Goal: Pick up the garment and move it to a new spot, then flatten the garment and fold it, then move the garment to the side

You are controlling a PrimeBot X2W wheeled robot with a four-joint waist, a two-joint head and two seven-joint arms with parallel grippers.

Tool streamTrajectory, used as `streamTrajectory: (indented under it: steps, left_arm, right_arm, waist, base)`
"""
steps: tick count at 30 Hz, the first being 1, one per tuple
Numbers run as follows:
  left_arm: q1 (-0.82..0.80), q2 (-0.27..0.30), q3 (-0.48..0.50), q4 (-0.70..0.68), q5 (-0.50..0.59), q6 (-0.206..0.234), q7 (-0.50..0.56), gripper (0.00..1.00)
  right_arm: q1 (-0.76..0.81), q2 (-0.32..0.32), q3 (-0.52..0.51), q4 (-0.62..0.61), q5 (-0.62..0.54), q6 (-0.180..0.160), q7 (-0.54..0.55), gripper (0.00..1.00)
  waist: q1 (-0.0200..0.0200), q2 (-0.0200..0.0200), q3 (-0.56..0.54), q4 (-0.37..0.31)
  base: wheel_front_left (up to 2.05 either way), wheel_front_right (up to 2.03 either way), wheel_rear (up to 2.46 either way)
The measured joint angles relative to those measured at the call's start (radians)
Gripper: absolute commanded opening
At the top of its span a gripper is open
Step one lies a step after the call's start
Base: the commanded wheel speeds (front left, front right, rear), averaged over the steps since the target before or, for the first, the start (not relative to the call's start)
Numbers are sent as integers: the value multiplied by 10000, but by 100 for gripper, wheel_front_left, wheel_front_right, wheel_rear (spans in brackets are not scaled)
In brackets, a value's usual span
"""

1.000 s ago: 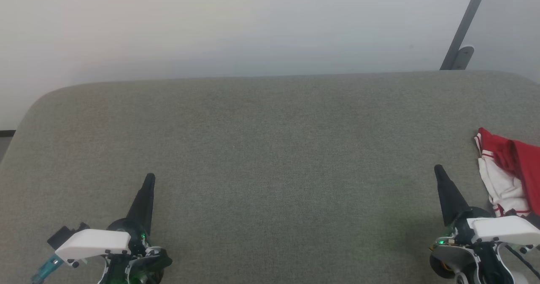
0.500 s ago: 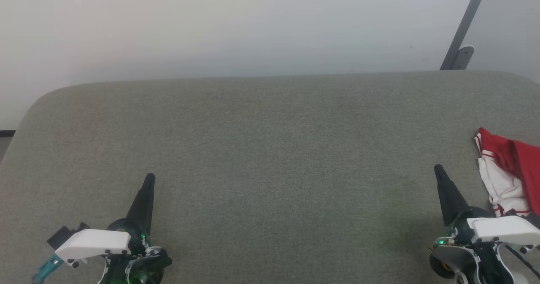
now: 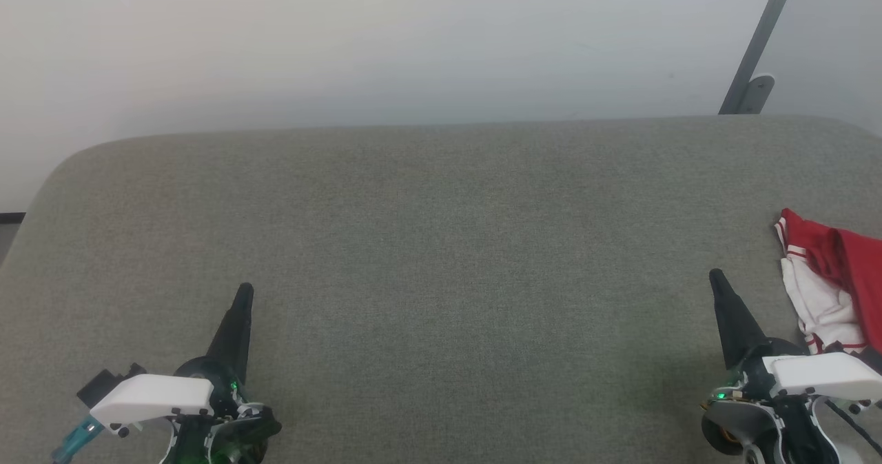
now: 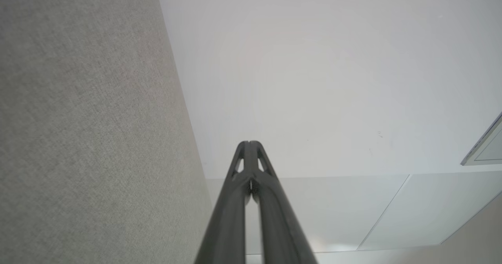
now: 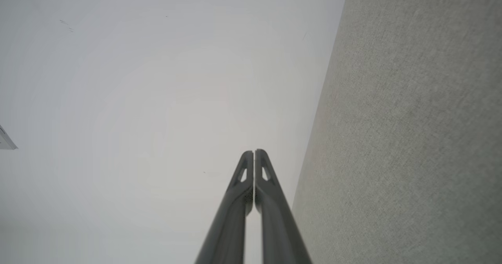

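The garment (image 3: 846,260) lies bunched at the right edge of the grey padded surface (image 3: 441,229) — red cloth over white, cut off by the frame. Just beside it, the right gripper (image 3: 716,278) has its fingers pressed together, empty. The left gripper (image 3: 244,291) — likewise closed and empty — sits well apart.

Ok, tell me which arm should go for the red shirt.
Right. The garment lies bunched at the right edge of the grey cushion, close beside the right pincer, which is shut and empty. The left pincer, also shut, is far across the cushion.
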Motion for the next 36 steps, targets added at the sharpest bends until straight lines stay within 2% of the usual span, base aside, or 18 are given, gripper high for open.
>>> streamTrajectory:
  steps: [36]
  left_arm:
    - [0, 0, 0, 0, 0, 0, 0, 0]
  right_arm:
    - [0, 0, 0, 0, 0, 0, 0, 0]
  waist:
    - [0, 0, 0, 0]
  base:
    - [0, 0, 0]
